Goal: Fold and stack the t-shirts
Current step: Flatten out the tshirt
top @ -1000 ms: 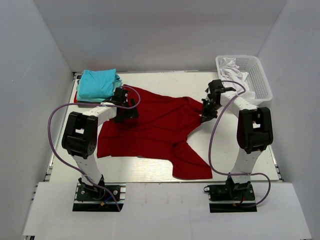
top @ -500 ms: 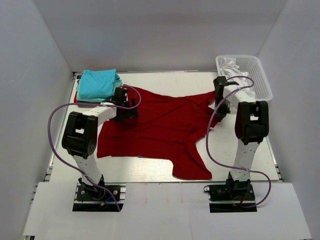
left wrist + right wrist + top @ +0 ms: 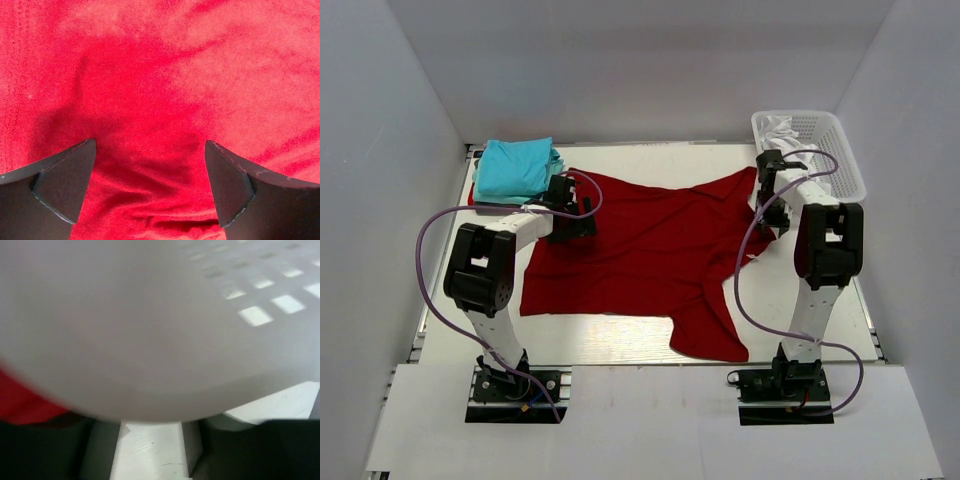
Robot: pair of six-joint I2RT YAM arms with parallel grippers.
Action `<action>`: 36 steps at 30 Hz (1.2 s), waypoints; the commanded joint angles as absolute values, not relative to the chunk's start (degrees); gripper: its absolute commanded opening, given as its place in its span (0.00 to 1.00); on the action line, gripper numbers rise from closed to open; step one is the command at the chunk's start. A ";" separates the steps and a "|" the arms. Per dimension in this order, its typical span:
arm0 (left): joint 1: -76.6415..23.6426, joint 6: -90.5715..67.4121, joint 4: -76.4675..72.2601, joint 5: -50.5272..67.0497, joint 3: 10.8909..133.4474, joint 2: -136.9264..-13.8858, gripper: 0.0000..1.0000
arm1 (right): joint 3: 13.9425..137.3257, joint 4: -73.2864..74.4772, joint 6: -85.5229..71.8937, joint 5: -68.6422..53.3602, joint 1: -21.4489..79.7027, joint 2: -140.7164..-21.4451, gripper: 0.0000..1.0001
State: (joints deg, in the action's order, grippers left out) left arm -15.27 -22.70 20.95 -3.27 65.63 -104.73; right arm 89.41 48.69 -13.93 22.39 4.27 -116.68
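Observation:
A large dark red t-shirt point(image 3: 650, 250) lies spread across the middle of the table, one sleeve trailing toward the near edge. Folded turquoise t-shirts point(image 3: 517, 167) are stacked at the back left. My left gripper point(image 3: 570, 216) rests over the red shirt's left part, open, and the left wrist view shows only red cloth point(image 3: 160, 90) between its fingertips point(image 3: 62, 182). My right gripper point(image 3: 766, 208) is at the shirt's far right corner, beside the basket. In the right wrist view that gripper point(image 3: 152, 450) stands open over bare table, with a strip of red cloth point(image 3: 20, 402) at its left.
A white mesh basket point(image 3: 840, 160) holding white cloth stands at the back right, and its wall point(image 3: 160, 330) fills the right wrist view at very close range. White enclosure walls ring the table.
My right gripper dragged the red shirt's right corner back and to the right, toward the basket, then opened and let it go. The shirt lies flatter. The left arm has not moved.

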 commanded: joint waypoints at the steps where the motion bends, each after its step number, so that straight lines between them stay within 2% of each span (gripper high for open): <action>1: -15.56 -22.15 20.92 -1.93 68.02 -104.68 1.00 | 86.93 45.19 -11.08 13.11 4.39 -110.32 0.56; 3: -16.08 -22.15 21.53 -1.93 68.55 -105.20 1.00 | 84.21 44.39 -10.64 9.78 4.83 -106.72 0.70; 4: -16.08 -22.15 21.53 -1.93 68.55 -105.21 1.00 | 83.76 44.73 -11.24 9.41 5.79 -105.92 0.90; 9: -16.08 -22.67 21.53 -1.41 68.55 -105.21 1.00 | 79.90 44.91 -13.44 3.27 11.41 -98.20 0.90; 11: -16.08 -22.68 21.53 -1.41 68.55 -105.21 1.00 | 79.54 45.26 -15.90 3.60 17.47 -98.00 0.90; 13: -16.08 -23.20 22.06 -1.41 68.55 -105.21 1.00 | 81.37 47.10 -17.84 6.76 23.63 -100.70 0.90; 17: -16.08 -22.68 22.59 -0.79 68.55 -104.60 1.00 | 84.46 54.55 -24.67 22.90 29.87 -105.99 0.90; 21: -16.08 -22.68 22.59 -0.18 68.03 -104.59 1.00 | 87.71 57.56 -27.15 28.21 35.41 -110.12 0.90; 27: -15.56 -23.20 22.06 -0.18 66.88 -104.59 1.00 | 84.82 64.93 -33.90 38.05 36.22 -113.55 0.90; 29: -15.56 -23.20 22.06 -0.18 66.36 -104.59 1.00 | 80.88 65.83 -37.26 40.34 35.86 -111.10 0.90; 36: -15.56 -23.20 23.81 -3.25 66.88 -105.82 1.00 | 64.46 55.98 -35.59 31.91 29.81 -98.18 0.90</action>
State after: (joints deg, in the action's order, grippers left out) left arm -15.84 -22.94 22.06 -1.63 66.92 -105.65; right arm 69.08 58.22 -33.89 33.12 32.25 -102.85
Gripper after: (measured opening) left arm 0.995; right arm 0.904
